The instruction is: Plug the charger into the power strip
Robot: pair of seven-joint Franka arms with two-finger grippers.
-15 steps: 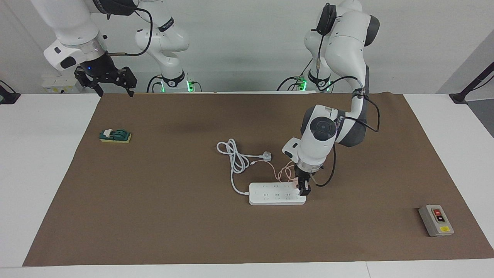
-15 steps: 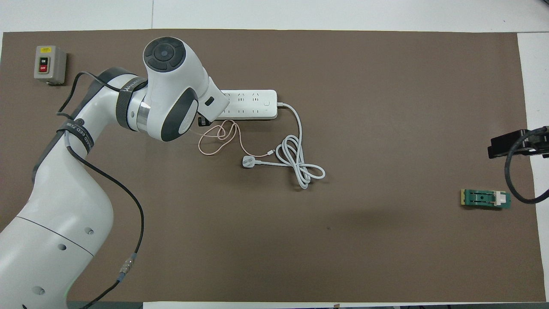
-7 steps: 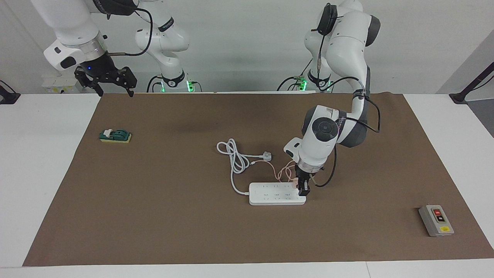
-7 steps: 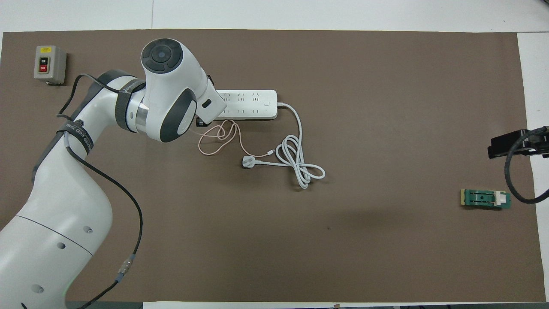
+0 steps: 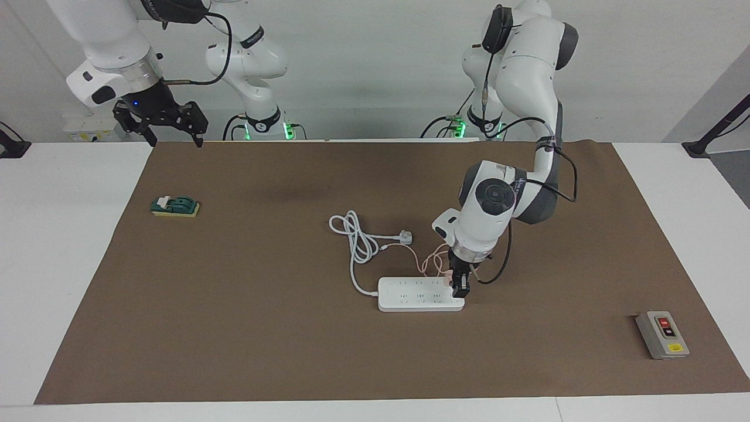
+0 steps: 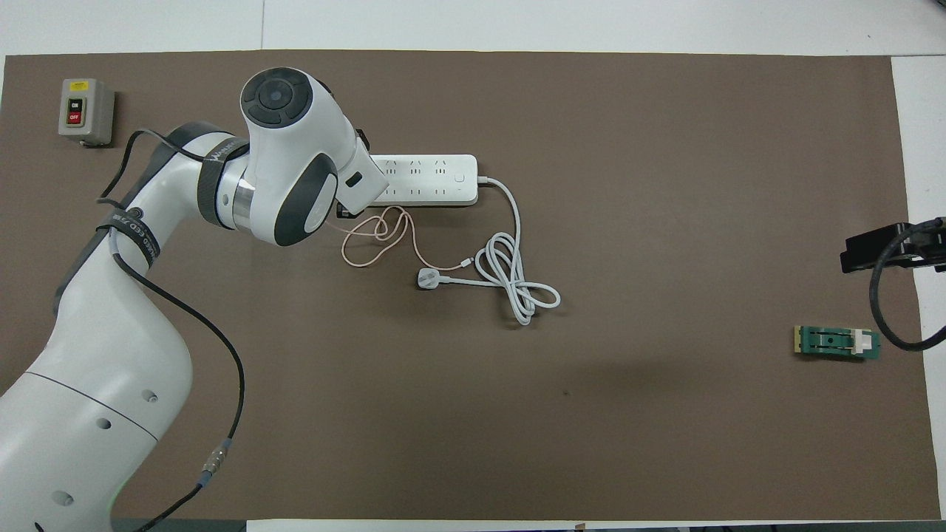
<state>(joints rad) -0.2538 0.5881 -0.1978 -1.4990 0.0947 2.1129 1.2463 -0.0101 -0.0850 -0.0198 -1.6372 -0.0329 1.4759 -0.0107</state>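
Note:
The white power strip [image 5: 419,294] lies flat mid-table; it also shows in the overhead view [image 6: 432,179]. My left gripper [image 5: 459,286] points straight down at the strip's end toward the left arm's side, shut on the small pale pink charger [image 5: 448,275], which sits against the strip's top there. The charger's thin pink cable [image 5: 430,261] loops on the mat nearer the robots [image 6: 373,236]. In the overhead view the left wrist hides the gripper and charger. My right gripper [image 5: 170,124] waits open in the air over the mat's edge at the right arm's end.
The strip's thick white cord [image 5: 358,240] lies coiled nearer the robots, ending in a white three-pin plug [image 5: 405,237]. A grey box with red and black buttons [image 5: 662,334] stands toward the left arm's end. A green block on a yellow base [image 5: 175,206] lies toward the right arm's end.
The left arm's wrist has shifted slightly toward its own end of the table while the fingers stay at the strip's end. The right arm has not moved.

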